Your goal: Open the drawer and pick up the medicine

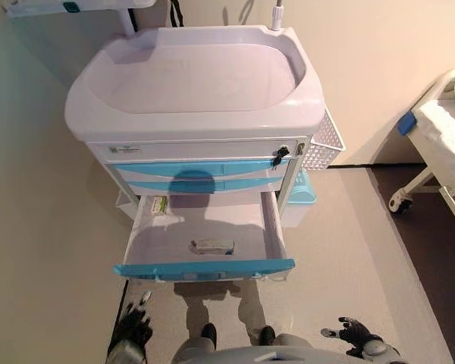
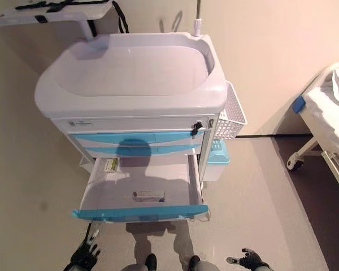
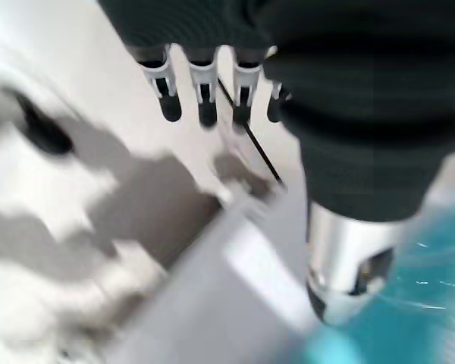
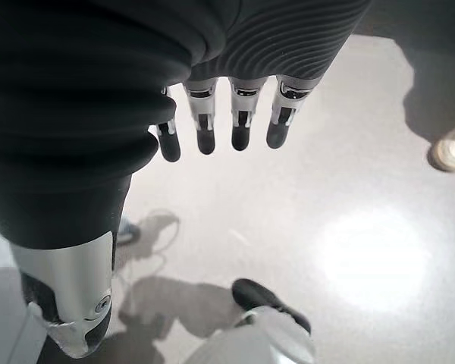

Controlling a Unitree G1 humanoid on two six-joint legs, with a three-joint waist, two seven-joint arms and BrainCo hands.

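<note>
1. In the left eye view a cart (image 1: pixel 189 91) stood by the wall, and its lowest drawer (image 1: pixel 205 267) was pulled far out, so the opening part looked done. A small flat box of medicine (image 1: pixel 211 246) lay on the drawer floor near the blue front, easy to reach from above. A second little packet (image 1: pixel 159 205) sat in the back corner. The left hand (image 1: pixel 133 327) hung low by the drawer's front corner and the right hand (image 1: pixel 354 332) hung low, well apart from the drawer. Both arms were cut off at the bottom edge

2. The right eye view showed the same things. A white basket (image 2: pixel 231 119) hung on the cart's side and part of a bed (image 2: pixel 330 107) showed at the edge. Neither hand held the medicine

3. In the left wrist view the left hand's fingers (image 3: pixel 169 95) were straight and loose, holding nothing. A blue strip, likely the drawer front, was beside the thumb, but it was too blurry to be sure

4. In the right wrist view the right hand's fingers (image 4: pixel 241 121) were also straight and empty, over bare floor (image 4: pixel 364 250). The medicine was not seen here
</note>
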